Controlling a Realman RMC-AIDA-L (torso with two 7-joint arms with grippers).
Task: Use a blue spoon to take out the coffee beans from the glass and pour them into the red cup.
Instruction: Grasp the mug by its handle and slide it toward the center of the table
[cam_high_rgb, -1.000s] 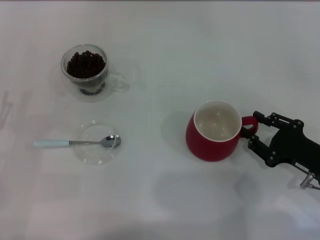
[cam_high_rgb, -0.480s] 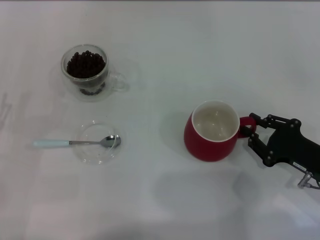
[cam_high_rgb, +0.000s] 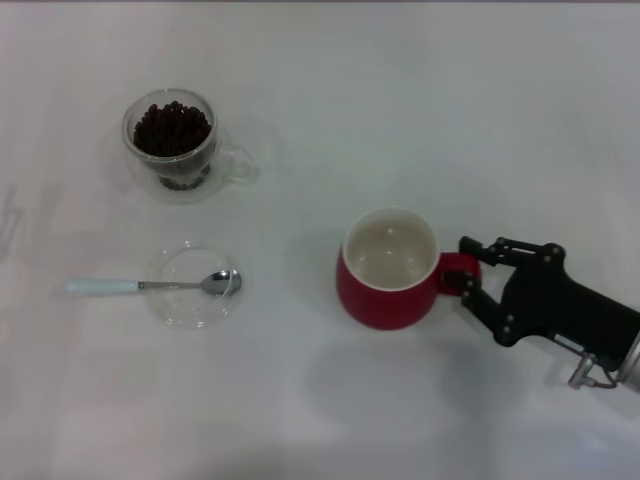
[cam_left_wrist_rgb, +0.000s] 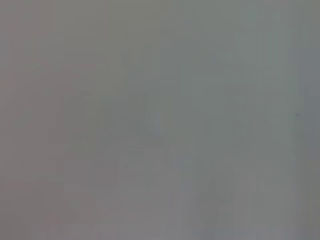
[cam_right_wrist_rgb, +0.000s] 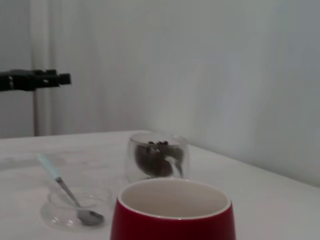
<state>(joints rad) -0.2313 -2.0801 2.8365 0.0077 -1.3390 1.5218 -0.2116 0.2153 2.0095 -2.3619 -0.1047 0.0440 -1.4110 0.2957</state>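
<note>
Head view: right gripper (cam_high_rgb: 466, 278) near the tabletop's right edge, jaws clenched on the handle of the red cup (cam_high_rgb: 385, 288), which stands right of centre, nothing in it. Glass (cam_high_rgb: 173, 146) with beans (cam_high_rgb: 171, 128) toward the far-left corner. Spoon (cam_high_rgb: 150, 286) near the left edge, bowl resting in a shallow dish (cam_high_rgb: 196, 288) (handle hangs out over the table (cam_high_rgb: 420, 90)).

Left wrist view: flat grey, nothing readable, so whether left gripper is open or closed can't be told.

Right wrist view: cup (cam_right_wrist_rgb: 172, 216) closest, glass (cam_right_wrist_rgb: 156, 158) behind it, spoon (cam_right_wrist_rgb: 67, 190) and dish (cam_right_wrist_rgb: 74, 209) to one side.
</note>
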